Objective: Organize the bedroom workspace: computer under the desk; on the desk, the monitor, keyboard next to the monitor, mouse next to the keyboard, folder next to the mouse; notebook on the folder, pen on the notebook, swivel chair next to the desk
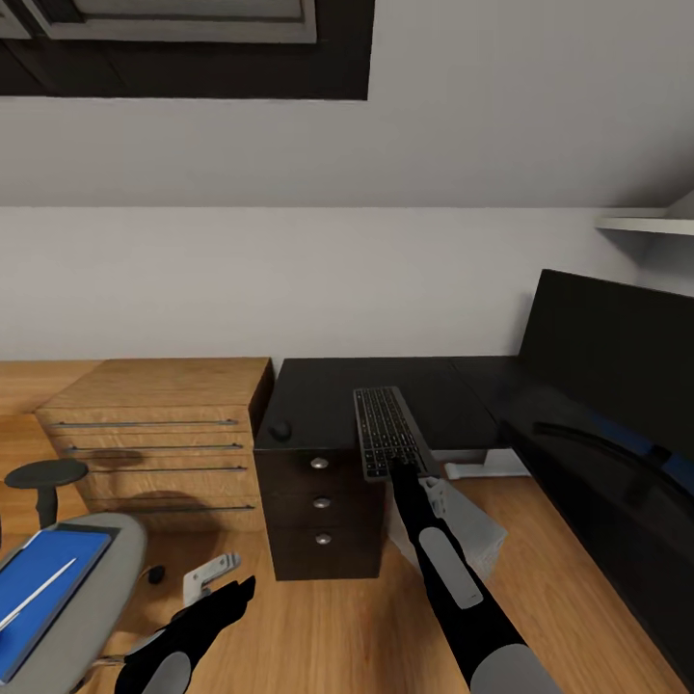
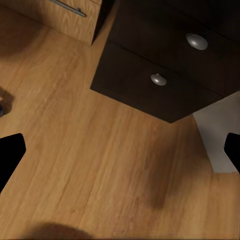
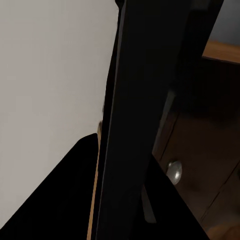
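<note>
a: what's the right gripper doing?

b: it's clamped on the near end of the keyboard, which lies over the front edge of the desk, above the drawer unit with the round silver knobs. from the right wrist, the keyboard is a dark slab running straight out between the fingers.

a: and the left gripper?

b: down low, well in front of the desk and over the wooden floor, just off the drawer unit's corner. its fingers stand wide apart, nothing between them.

a: where's the mouse?

b: on the desk's front left corner, well left of the keyboard. the monitor stands on the desk's right wing, and the light-grey computer sits on the floor in the desk's corner, partly behind the right arm.

a: the chair?

b: the swivel chair is well left of the desk, in front of the light wooden chest. the blue folder lies on its seat with the white pen on top.
</note>
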Robot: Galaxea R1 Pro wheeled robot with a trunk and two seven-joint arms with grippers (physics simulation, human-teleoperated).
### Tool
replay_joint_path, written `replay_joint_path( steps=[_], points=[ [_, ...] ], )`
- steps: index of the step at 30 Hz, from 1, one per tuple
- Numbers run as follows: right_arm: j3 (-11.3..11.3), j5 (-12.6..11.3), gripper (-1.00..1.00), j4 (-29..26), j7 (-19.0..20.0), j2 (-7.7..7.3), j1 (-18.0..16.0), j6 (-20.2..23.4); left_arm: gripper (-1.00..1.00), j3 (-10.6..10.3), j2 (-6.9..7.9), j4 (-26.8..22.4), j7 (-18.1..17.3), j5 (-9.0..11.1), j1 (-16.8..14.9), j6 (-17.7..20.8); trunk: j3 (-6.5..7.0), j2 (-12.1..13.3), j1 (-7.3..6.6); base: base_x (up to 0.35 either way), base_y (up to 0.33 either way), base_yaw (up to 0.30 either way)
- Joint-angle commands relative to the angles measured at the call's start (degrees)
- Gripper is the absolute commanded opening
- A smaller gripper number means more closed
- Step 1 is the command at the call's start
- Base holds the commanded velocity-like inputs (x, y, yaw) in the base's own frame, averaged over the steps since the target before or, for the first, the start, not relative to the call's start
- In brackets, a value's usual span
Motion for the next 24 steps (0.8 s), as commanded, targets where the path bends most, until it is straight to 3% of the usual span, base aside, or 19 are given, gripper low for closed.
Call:
replay_joint_path(
  steps=[1,4,8,9,10,15,19,24],
  points=[
    [0.1,-0.7,-1.00,0.1,0.3,0.00,0.0,-0.3,1.00,-0.2,0.06,-0.1,0.5,0.4,-0.1,0.0,-0.06,0.0,0.02,0.229,0.119,0.000],
    [0.2,-1.2,-1.00,0.9,0.3,0.00,0.0,-0.3,1.00,-0.2,0.06,-0.1,0.5,0.4,-0.1,0.0,-0.06,0.0,0.02,0.149,0.068,0.000],
    [0.5,-4.4,-1.00,1.7,0.3,0.00,0.0,-0.2,1.00,-0.2,0.06,-0.1,0.5,0.4,-0.1,0.0,-0.06,0.0,0.02,0.040,0.018,0.000],
    [1.3,-8.3,-1.00,2.0,0.3,0.00,0.0,-0.2,1.00,-0.3,0.06,-0.1,0.5,0.4,-0.1,0.0,-0.06,0.0,0.02,0.005,0.002,0.000],
    [1.5,-9.1,-1.00,2.0,0.3,0.00,0.0,-0.2,1.00,-0.2,0.06,-0.1,0.5,0.4,-0.1,0.0,-0.06,0.0,0.02,0.003,0.001,0.000],
    [1.8,-11.1,-1.00,2.0,0.2,0.00,0.0,-0.2,1.00,-0.2,0.06,-0.1,0.5,0.4,-0.1,0.0,-0.06,0.0,0.02,0.001,0.000,0.000],
    [1.9,-14.3,-1.00,2.1,0.2,0.00,0.0,-0.2,1.00,-0.3,0.06,-0.1,0.5,0.4,-0.1,0.0,-0.06,0.0,0.02,0.000,0.000,0.000],
    [1.9,-15.4,-1.00,2.3,0.2,0.00,0.0,-0.2,1.00,-0.3,0.06,-0.1,0.5,0.4,-0.1,0.0,-0.06,0.0,0.02,0.000,0.000,0.000]
  ],
)
